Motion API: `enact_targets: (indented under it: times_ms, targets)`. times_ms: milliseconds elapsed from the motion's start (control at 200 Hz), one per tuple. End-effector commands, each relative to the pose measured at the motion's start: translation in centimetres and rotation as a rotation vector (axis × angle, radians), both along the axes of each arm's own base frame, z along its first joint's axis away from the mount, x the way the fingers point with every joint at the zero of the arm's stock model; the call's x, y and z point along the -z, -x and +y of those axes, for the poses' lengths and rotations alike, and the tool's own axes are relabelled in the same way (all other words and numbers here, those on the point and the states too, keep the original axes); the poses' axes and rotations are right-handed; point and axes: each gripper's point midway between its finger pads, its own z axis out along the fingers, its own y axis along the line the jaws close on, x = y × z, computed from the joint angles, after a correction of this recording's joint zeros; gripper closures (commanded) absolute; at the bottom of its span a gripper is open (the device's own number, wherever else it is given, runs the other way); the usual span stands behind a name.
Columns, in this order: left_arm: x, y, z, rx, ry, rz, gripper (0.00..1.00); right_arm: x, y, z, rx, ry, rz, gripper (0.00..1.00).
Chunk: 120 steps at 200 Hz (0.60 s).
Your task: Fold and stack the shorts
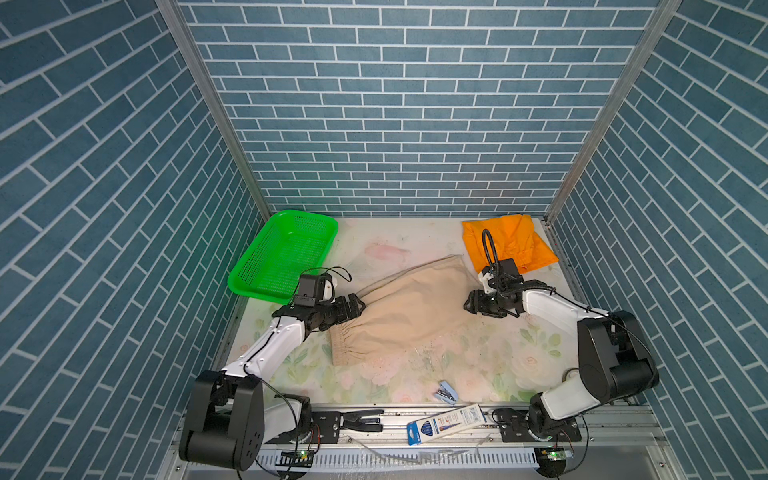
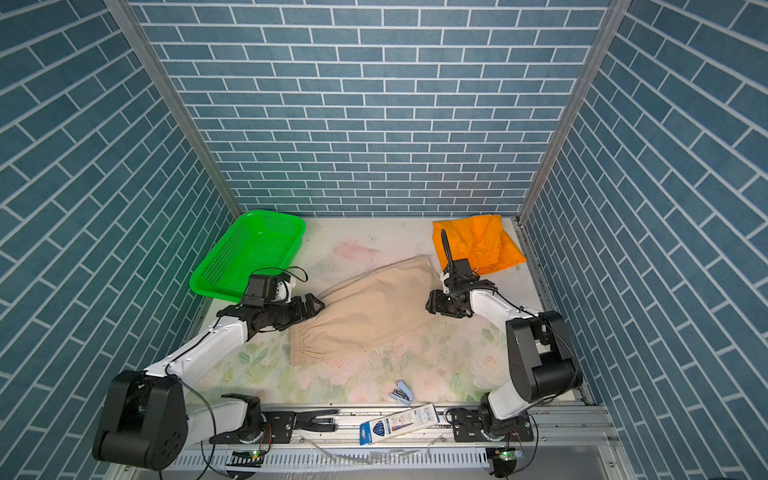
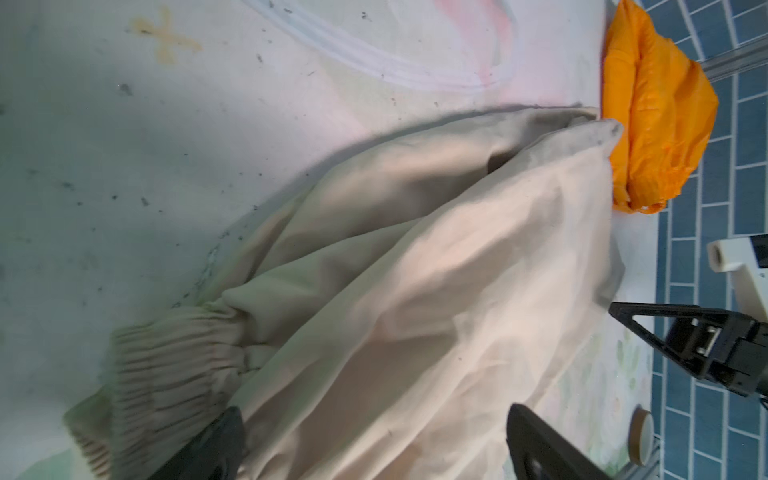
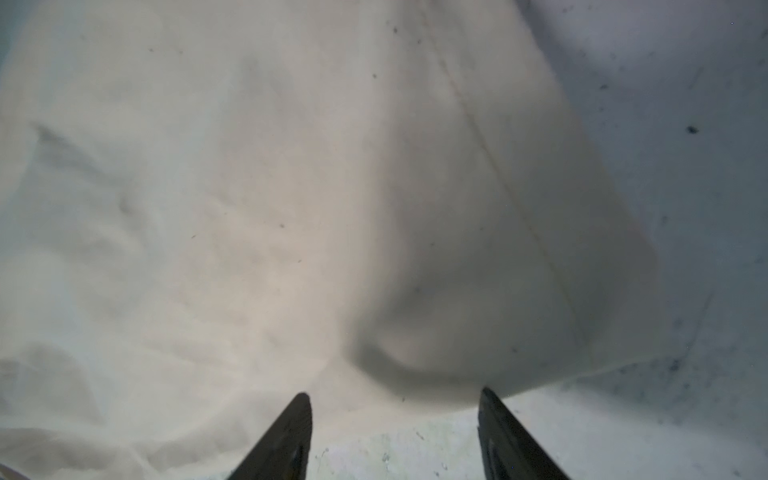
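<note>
There are two pairs of shorts on the table. The beige shorts lie flat in the middle of it, set at a slant in both top views. Their gathered waistband points to the front left and the leg end points to the far right. The orange shorts lie bunched in the far right corner. The far corner of the beige pair comes just beside them, and it is not clear whether the two touch.

The left gripper is at the left edge of the beige shorts, close to the waistband. Its jaws are spread wide. In the left wrist view the cloth lies between the two fingers but it is not pinched. The right gripper is at the right edge of the same pair. In the right wrist view its jaws are also apart and hold nothing, and the hem of the cloth lies just ahead of the two fingertips.

One green basket stands in the far left corner. One light blue stapler lies near the front edge of the table. On the metal rail in front of it lie one blue box and one black hand tool.
</note>
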Motion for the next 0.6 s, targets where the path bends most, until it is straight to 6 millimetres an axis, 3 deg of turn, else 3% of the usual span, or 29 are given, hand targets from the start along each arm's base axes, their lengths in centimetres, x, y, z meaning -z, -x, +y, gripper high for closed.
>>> enact_targets:
  times_ms: [0, 140, 255, 445, 595]
  targets:
    - [2.7, 0.8, 1.9, -0.044, -0.105, 0.037, 0.0, 1.6, -0.4, -0.8, 0.052, 0.033, 0.022, 0.35]
    - [4.1, 0.8, 1.9, -0.06, -0.096, 0.039, 0.0, 2.5, -0.1, -1.1, 0.064, 0.042, 0.063, 0.35]
    - [3.9, 0.4, 1.7, -0.054, -0.09, 0.03, 0.0, 1.5, -0.5, -1.1, 0.05, 0.038, 0.032, 0.35]
    - [-0.3, -0.6, 2.6, -0.072, -0.148, -0.044, 0.0, -3.9, -1.0, -0.6, -0.049, 0.044, -0.123, 0.35]
    - [-4.4, 0.3, 5.6, -0.166, -0.234, -0.034, 0.0, -8.8, -0.2, 2.4, -0.241, 0.061, -0.288, 0.35]
